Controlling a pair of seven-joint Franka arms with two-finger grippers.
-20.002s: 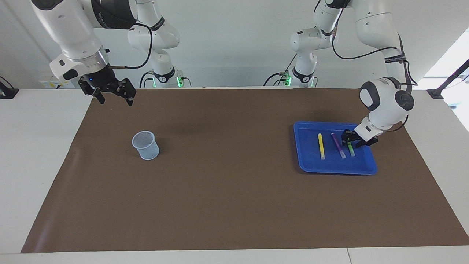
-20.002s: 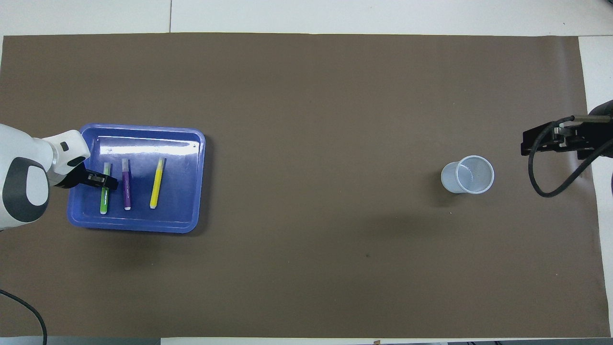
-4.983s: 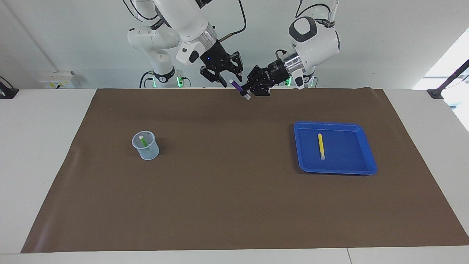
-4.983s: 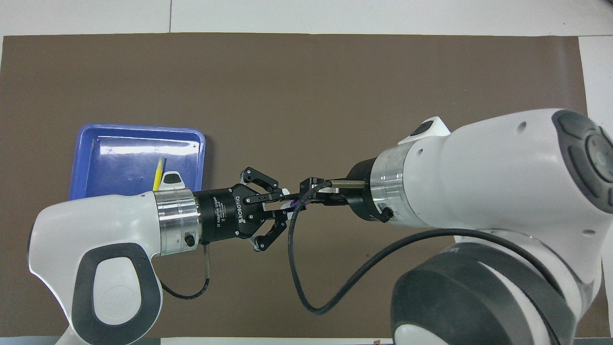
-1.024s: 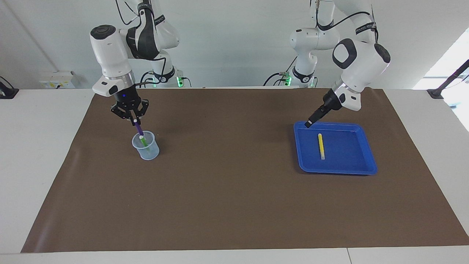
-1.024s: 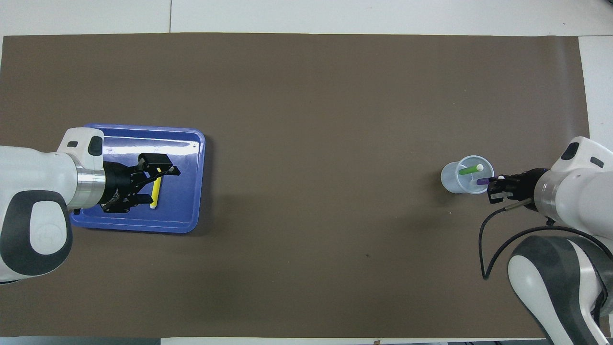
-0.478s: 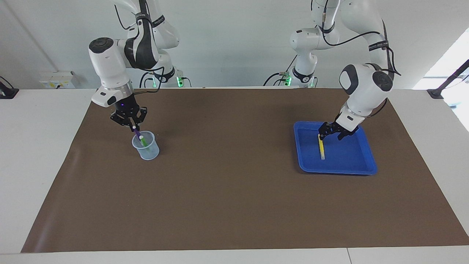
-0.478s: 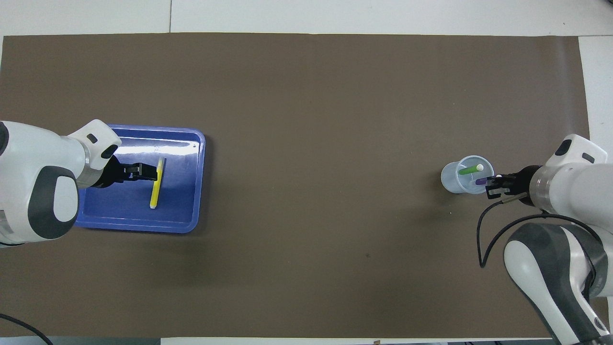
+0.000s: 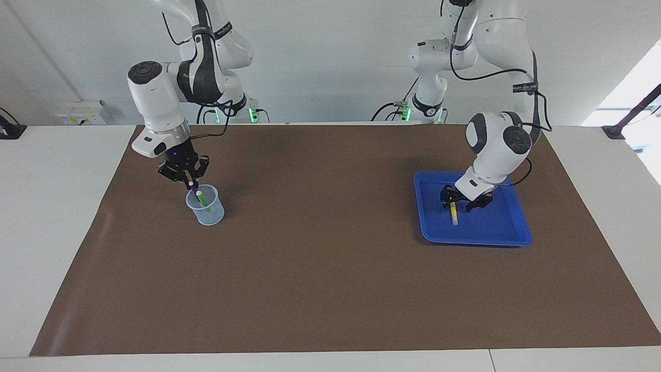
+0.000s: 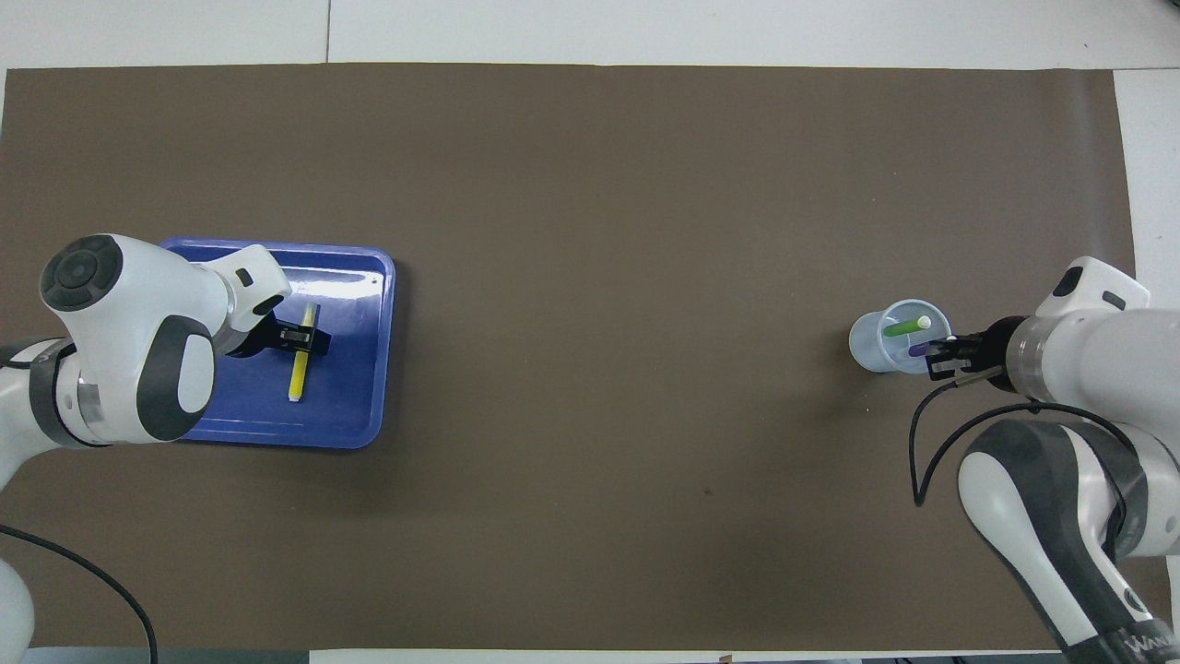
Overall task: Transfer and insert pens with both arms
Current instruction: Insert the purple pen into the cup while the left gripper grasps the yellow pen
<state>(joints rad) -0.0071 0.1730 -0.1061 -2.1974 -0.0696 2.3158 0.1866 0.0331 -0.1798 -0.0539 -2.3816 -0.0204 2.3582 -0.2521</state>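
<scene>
A translucent plastic cup is holding a slim green pen; the right gripper, clamped shut on a slim purple pen, is lowering it in. A flat blue plastic tray is holding a slim yellow pen, straddled by the left gripper; its jaws are wide open and closing.

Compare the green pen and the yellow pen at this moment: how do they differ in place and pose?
The green pen stands tilted inside the clear cup at the right arm's end of the table; the yellow pen lies flat in the blue tray at the left arm's end. The left gripper is down at the yellow pen; no gripper is on the green pen. Both are slim markers with a pale end.
</scene>
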